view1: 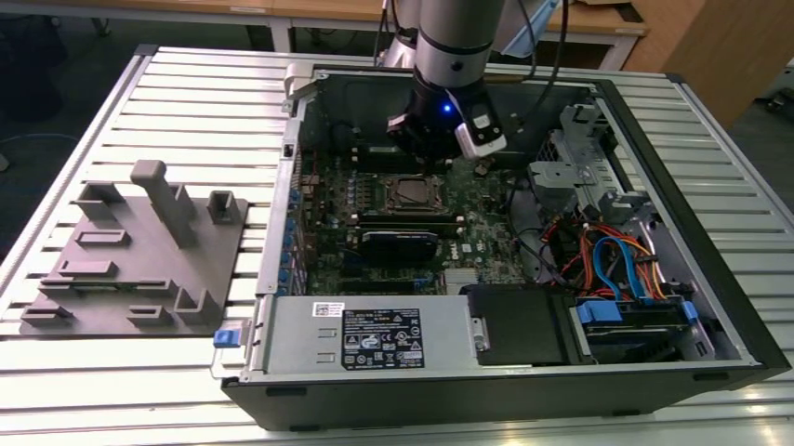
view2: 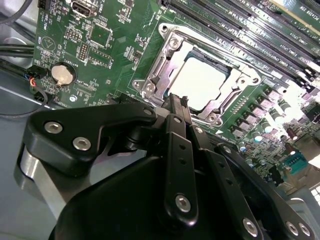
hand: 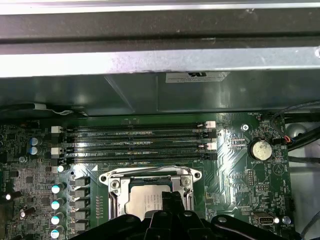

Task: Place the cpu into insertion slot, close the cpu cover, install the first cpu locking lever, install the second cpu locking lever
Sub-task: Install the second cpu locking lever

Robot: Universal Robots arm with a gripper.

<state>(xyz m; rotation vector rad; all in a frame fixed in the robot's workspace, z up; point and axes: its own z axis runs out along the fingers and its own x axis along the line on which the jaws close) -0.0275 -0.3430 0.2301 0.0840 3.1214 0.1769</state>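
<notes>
The cpu (view2: 202, 82) shows its silver-grey top in the insertion slot (view1: 407, 195) on the green motherboard (view2: 115, 45). The cpu cover (view2: 167, 57), a silvery frame, lies flat around the chip, and in the first wrist view the cpu cover (hand: 150, 176) also frames the cpu (hand: 142, 202). My gripper (view2: 179, 102) is shut with nothing visible between its thin black fingers. Its tips sit right at one edge of the cover. In the exterior view the gripper (view1: 430, 165) hangs just above the socket's far side inside the open computer case.
Long black memory slots (hand: 140, 142) run beside the socket, and a coin battery (view2: 62, 75) sits on the board. The case walls (view1: 297, 102), a drive bay (view1: 522, 325) and coloured cables (view1: 615, 260) ring the board. A grey fixture plate (view1: 137, 251) lies at the exterior view's left.
</notes>
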